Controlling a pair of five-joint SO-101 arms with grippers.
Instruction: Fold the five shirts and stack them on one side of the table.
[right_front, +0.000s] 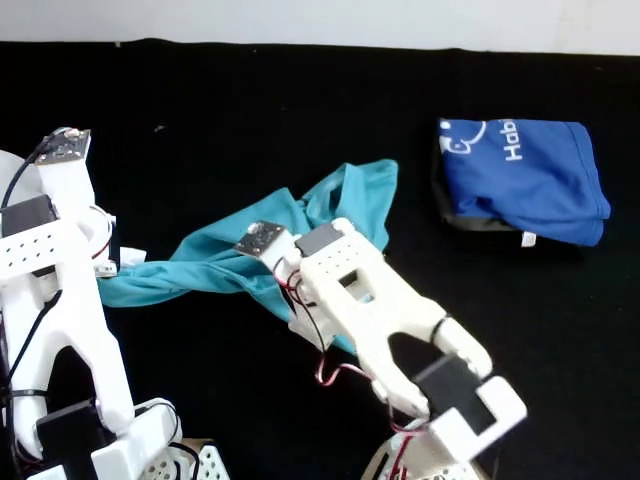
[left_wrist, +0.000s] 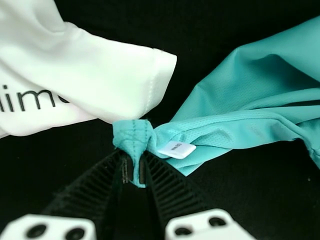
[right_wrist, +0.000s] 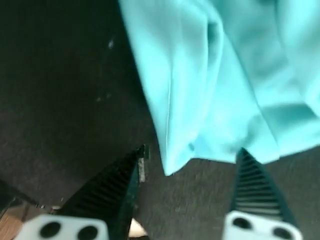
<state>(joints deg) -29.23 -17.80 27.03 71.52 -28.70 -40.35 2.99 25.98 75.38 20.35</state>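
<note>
1. The left gripper (left_wrist: 133, 172) has its fingers pinched tight on a bunched edge of the teal shirt (right_front: 340, 205), beside the shirt's small label (left_wrist: 176, 149).
2. The teal shirt lies crumpled mid-counter (right_front: 250, 100), stretched between the two arms.
3. The right gripper (right_wrist: 192, 151) holds its fingers wide, straddling the shirt's other edge.
4. A white shirt (left_wrist: 75, 75) lies just beside the pinched edge.
5. A folded blue shirt (right_front: 525, 180) rests well apart, towards the far right.

Black cloth-covered table (right_front: 250, 100), pale wall (right_front: 320, 20) along its far edge
</note>
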